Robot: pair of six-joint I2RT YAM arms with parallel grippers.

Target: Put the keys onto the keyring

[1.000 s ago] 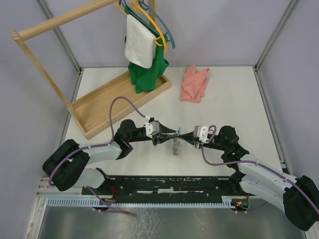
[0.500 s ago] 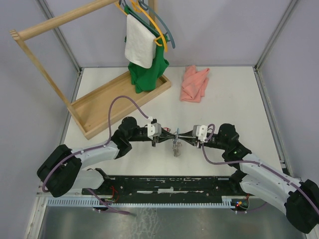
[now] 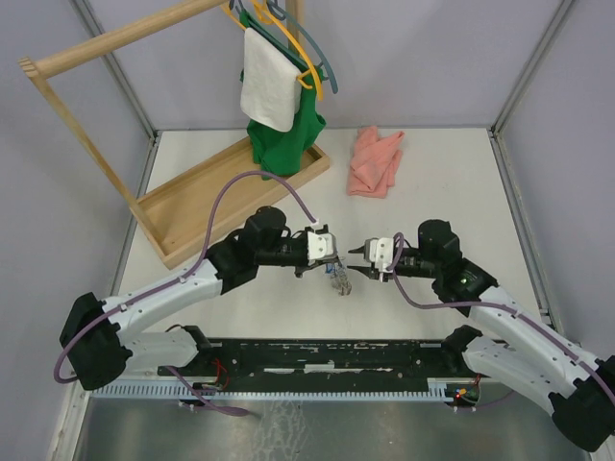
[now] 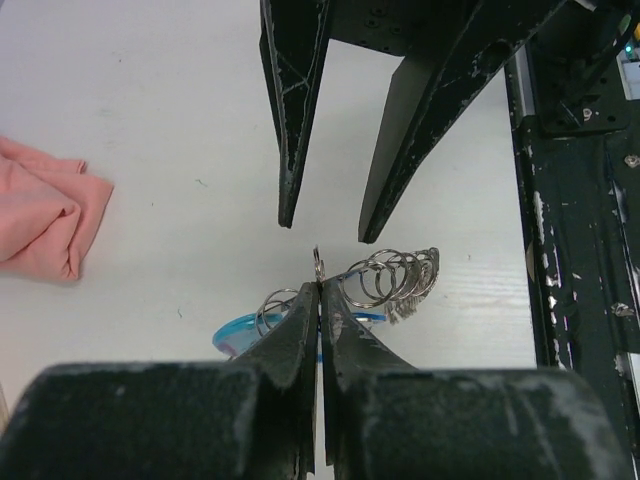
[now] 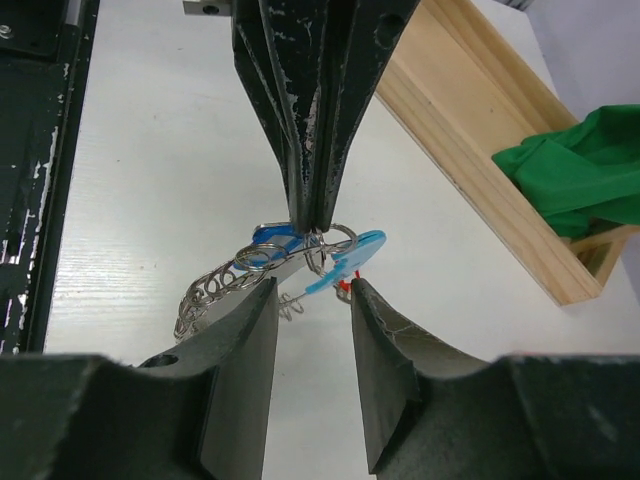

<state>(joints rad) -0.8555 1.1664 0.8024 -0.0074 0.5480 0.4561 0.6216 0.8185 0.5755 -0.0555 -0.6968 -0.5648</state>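
The keyring (image 3: 338,279) hangs as a bunch of silver coiled rings (image 4: 395,278) with a bright blue curved section (image 4: 236,330). My left gripper (image 3: 332,262) is shut on one small silver ring (image 4: 318,264) at the top of the bunch and holds it well above the table. In the right wrist view the blue section (image 5: 358,256) shows with a blue key tag (image 5: 268,238) and a red bit (image 5: 344,286) beside it; the key blades are hard to make out. My right gripper (image 5: 308,292) is open and empty, its fingers straddling the bunch just short of it.
A pink cloth (image 3: 375,160) lies at the back. A wooden rack (image 3: 207,197) with a green garment and a white towel on hangers stands at the back left. A black base rail (image 3: 317,355) runs along the near edge.
The left gripper has closed, now pinching the ring. The right gripper has opened and let go, drawing back slightly. The bunch stays in about the same spot.
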